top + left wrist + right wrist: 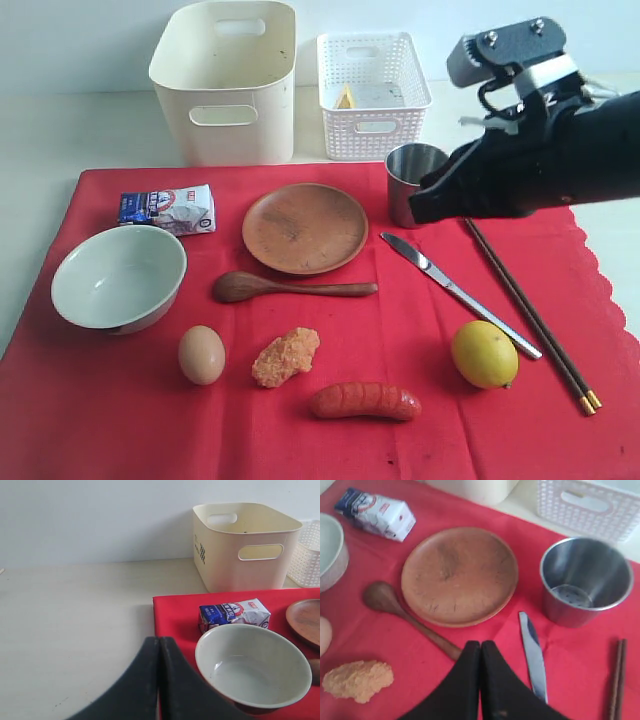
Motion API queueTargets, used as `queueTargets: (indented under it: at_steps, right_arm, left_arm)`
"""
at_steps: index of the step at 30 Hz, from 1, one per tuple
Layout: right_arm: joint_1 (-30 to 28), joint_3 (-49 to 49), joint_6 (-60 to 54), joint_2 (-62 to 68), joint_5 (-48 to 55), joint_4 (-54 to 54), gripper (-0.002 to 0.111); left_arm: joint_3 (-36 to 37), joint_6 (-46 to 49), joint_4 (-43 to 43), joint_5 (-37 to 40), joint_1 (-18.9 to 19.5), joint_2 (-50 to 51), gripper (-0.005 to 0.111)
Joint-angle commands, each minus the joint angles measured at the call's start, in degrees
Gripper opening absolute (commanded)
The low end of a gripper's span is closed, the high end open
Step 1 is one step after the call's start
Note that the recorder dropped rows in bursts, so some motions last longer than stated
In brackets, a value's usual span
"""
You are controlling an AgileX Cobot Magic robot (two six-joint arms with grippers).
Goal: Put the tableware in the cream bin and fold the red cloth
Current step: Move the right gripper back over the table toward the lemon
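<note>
The red cloth (130, 430) is spread flat and unfolded over the table, and every piece of tableware is carried on it. The cream bin (240, 145) is stood behind the cloth's far edge, towards the left; as far as its inside can be seen, which is only partly, nothing has been put in it. The pale bowl (118, 277) is set near the left edge of the cloth, and the wooden plate (305, 228) near the middle. The steel cup (410, 165) is stood upright just right of the plate. The wooden spoon (290, 288) is laid in front of the plate, the table knife (455, 292) is laid aslant to its right, and the chopsticks (530, 320) further right again.

The right gripper (480, 647) is held over the cloth near the cup, above the knife's blade end, its jaws pressed together on nothing. The left gripper (159, 642) is likewise closed and empty, at the cloth's left edge beside the bowl.

The clearing step is judged to be at its start, with no piece lifted yet. For the next move, the right jaws would need to be opened and lowered around a nearby piece, probably the cup or knife. Folding cannot be begun until the cloth is cleared.
</note>
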Motion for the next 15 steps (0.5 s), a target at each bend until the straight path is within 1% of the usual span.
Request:
queueTargets:
  at_steps: [1,6,10,15]
  right_arm:
    - [4.3,1.3,-2.6,-0.3,-0.9,1.2,0.000]
    - [9.3,1.2,-2.6,0.1,-3.2,1.2,0.000]
    - [9.9,1.2,-5.7,0.1,-5.4,0.8,0.000]
    - [9.9,1.2,-4.5,0.1,-6.1,1.0,0.000]
  left_arm:
    - [0.0,-0.1,-0.6,-0.1,0.1,-0.4,0.001]
    - [0.0,-0.1,-0.6,-0.1,0.1,-0.4,0.001]
    - [0.0,-0.1,-0.6,-0.1,0.1,-0.4,0.001]
    - [0.0,-0.1,-0.6,-0.1,0.1,-0.4,0.001]
